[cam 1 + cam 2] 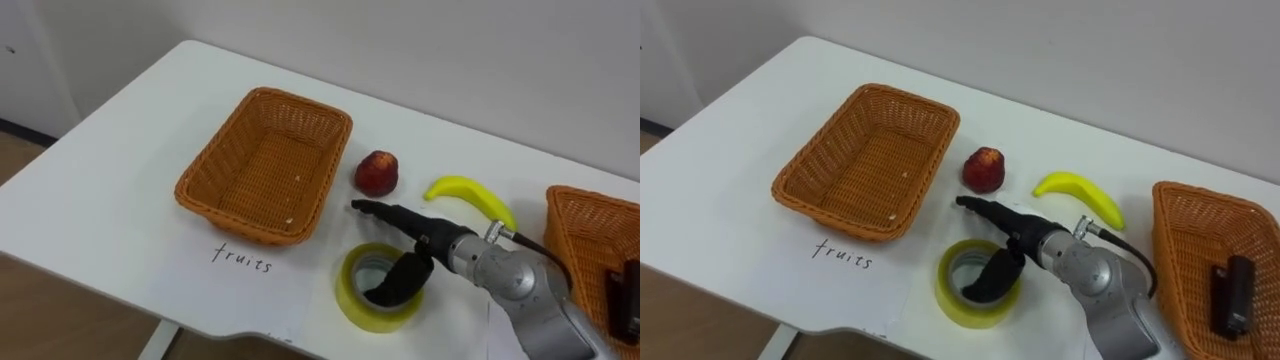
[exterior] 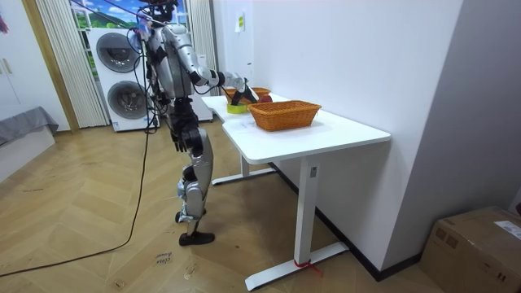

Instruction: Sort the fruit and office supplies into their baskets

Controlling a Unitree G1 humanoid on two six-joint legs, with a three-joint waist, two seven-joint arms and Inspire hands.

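A red apple (image 1: 377,173) and a yellow banana (image 1: 470,195) lie on the white table between two wicker baskets. The left basket (image 1: 268,165) is empty, and a sheet (image 1: 243,258) marked "fruits" lies in front of it. A roll of yellow tape (image 1: 352,290) lies flat near the front edge. My right hand (image 1: 420,235) hovers over the roll, open. Its fingers (image 1: 378,211) point left toward the left basket, just below the apple, and the thumb hangs down into the roll's hole. In the room view my left hand (image 2: 176,138) hangs by my hip.
The right basket (image 1: 580,225) holds a black office item (image 1: 1230,295). A white wall runs behind the table. I stand at the table's long side, with washing machines (image 2: 122,69) behind me. The table's front edge is just below the tape.
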